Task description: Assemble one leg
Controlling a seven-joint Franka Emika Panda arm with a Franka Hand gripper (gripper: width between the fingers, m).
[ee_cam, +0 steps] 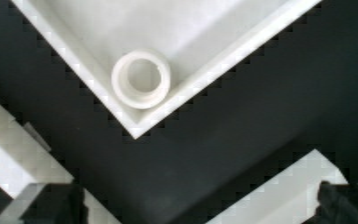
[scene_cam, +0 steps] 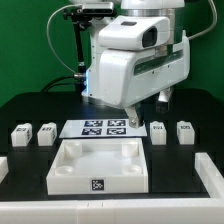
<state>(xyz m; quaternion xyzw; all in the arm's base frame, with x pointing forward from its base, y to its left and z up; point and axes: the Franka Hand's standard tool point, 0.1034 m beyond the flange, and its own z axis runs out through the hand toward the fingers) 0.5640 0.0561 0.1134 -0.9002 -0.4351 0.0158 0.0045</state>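
Four legs stand in a row on the black table: two towards the exterior view's left and two towards its right, each a small white block with a tag. The large white tray-like piece lies in front of them. My gripper hangs above the table in front of the right pair, open and empty. In the wrist view the gripper has its fingers wide apart with nothing between them. A corner of the tray-like piece with a round socket shows there. No leg shows in the wrist view.
The marker board lies between the two pairs of legs, under the arm. White parts sit at the table's left edge and right edge. White strips cross the wrist view; what they are I cannot tell.
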